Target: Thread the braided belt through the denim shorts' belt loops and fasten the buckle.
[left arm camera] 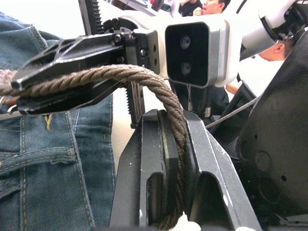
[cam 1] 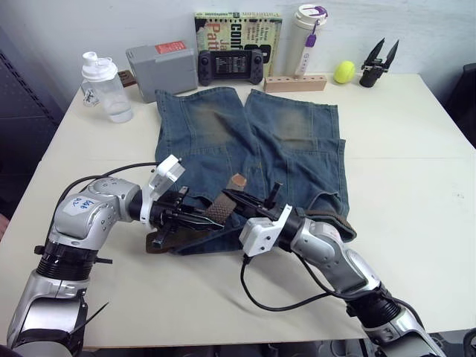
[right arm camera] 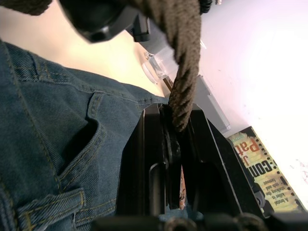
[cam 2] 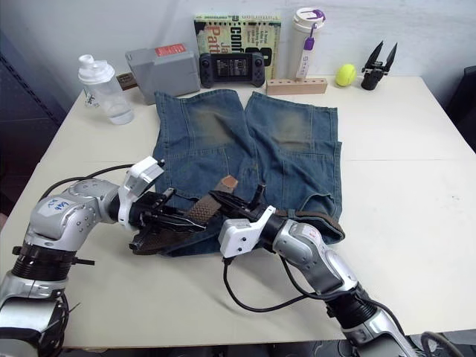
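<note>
Dark braided belt across flat denim shorts' waistband

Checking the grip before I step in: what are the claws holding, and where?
Both claws pinch the braided belt near its leather-tipped end, over the shorts' waistband.

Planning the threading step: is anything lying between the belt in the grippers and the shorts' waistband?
Nothing visible does. Both the left gripper and right gripper are shut on the braided belt, held just over the denim shorts at the waistband, with only denim beneath.

shaker bottle | grey box | game console | book | tumbler | tennis ball
</note>
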`<control>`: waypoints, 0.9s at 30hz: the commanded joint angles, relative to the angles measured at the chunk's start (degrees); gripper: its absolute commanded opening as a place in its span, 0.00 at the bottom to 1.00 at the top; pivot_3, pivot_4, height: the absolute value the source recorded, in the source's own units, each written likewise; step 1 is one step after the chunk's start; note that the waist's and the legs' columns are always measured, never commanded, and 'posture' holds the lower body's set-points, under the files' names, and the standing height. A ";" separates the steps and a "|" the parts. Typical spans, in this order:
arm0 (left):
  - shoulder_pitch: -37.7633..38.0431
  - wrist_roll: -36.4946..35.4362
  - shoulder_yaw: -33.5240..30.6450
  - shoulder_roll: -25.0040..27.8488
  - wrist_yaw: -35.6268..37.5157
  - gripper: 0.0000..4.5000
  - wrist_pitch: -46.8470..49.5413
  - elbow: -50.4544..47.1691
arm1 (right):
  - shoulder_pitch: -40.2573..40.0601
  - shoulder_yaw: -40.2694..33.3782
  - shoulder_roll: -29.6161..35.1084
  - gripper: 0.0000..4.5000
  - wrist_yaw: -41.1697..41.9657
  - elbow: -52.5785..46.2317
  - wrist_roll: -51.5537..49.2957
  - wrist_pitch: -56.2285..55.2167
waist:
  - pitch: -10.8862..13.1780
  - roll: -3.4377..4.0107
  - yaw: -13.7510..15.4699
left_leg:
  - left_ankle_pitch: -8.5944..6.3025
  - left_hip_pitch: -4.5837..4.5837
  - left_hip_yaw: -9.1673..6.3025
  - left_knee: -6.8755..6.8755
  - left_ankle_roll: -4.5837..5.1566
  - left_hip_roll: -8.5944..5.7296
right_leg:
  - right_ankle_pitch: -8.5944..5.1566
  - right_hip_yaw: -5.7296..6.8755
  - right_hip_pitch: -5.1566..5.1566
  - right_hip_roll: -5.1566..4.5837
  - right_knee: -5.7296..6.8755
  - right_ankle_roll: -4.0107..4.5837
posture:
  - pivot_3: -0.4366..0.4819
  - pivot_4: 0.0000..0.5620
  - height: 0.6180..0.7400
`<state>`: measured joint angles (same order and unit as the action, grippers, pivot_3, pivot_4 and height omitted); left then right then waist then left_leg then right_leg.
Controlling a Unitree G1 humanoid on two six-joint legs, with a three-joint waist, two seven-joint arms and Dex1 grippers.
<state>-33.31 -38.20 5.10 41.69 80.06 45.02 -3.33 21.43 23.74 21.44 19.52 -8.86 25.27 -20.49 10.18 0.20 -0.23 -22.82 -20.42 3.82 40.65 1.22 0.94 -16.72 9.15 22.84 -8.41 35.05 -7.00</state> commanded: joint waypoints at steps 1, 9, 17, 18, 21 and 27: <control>-0.01 0.21 -0.23 0.72 -0.49 0.27 0.13 -0.49 | -0.67 -2.26 -0.06 0.00 -0.62 -1.26 0.60 1.30 | 0.00 0.00 0.02 | 0.00 0.00 0.00 0.00 0.00 0.00 | 0.00 0.00 0.00 0.00 0.01 0.00 | 0.48 0.27 0.92; -0.08 -0.26 -9.71 1.65 -10.26 0.66 -0.73 -2.53 | -2.75 -6.44 0.02 0.00 -0.48 -5.75 6.00 11.93 | 0.00 0.01 -0.02 | 0.00 0.00 -0.02 0.00 0.00 0.01 | 0.00 0.00 0.00 0.00 0.00 0.00 | 0.48 0.27 0.92; 7.20 -27.76 -30.78 -2.15 -33.20 0.66 18.68 -15.15 | -7.09 -6.05 -3.71 0.00 5.28 -15.05 9.62 28.25 | 0.03 0.03 -0.08 | 0.00 0.00 -0.17 -0.01 0.00 0.14 | 0.00 -0.06 0.00 -0.04 0.07 0.00 | 0.48 0.27 0.92; 9.84 -33.79 -32.75 -3.27 -37.64 0.66 20.49 -16.98 | -7.59 -5.73 -4.17 0.00 5.93 -16.12 10.16 30.01 | 0.03 0.04 -0.21 | 0.00 0.00 -0.22 0.00 0.00 0.17 | 0.00 -0.09 -0.01 -0.05 0.09 0.00 | 0.48 0.27 0.92; 22.61 -56.73 -31.03 -5.68 -55.18 0.66 16.87 -24.39 | -9.10 -4.56 -5.82 0.00 7.73 -19.74 12.88 35.82 | 0.03 0.04 -0.46 | 0.00 0.07 -0.43 -0.02 0.00 0.24 | 0.00 -0.30 -0.12 -0.12 0.14 0.00 | 0.48 0.27 0.92; 36.44 -74.61 -18.20 -10.09 -79.37 0.66 2.17 -34.56 | -10.94 -4.16 -6.56 0.00 9.57 -25.25 16.20 41.68 | 0.09 0.19 0.38 | 0.02 0.09 -1.30 0.35 0.00 -0.04 | -0.03 -1.80 -0.56 0.08 -0.01 0.06 | 0.48 0.27 0.92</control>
<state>2.18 -109.26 -15.89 32.74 6.51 51.84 -35.16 10.47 19.77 15.09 28.91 -30.46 40.16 20.31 10.27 0.39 0.15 -22.78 -20.29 2.43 41.01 1.23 0.80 -16.78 7.17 22.20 -8.31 35.02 -6.90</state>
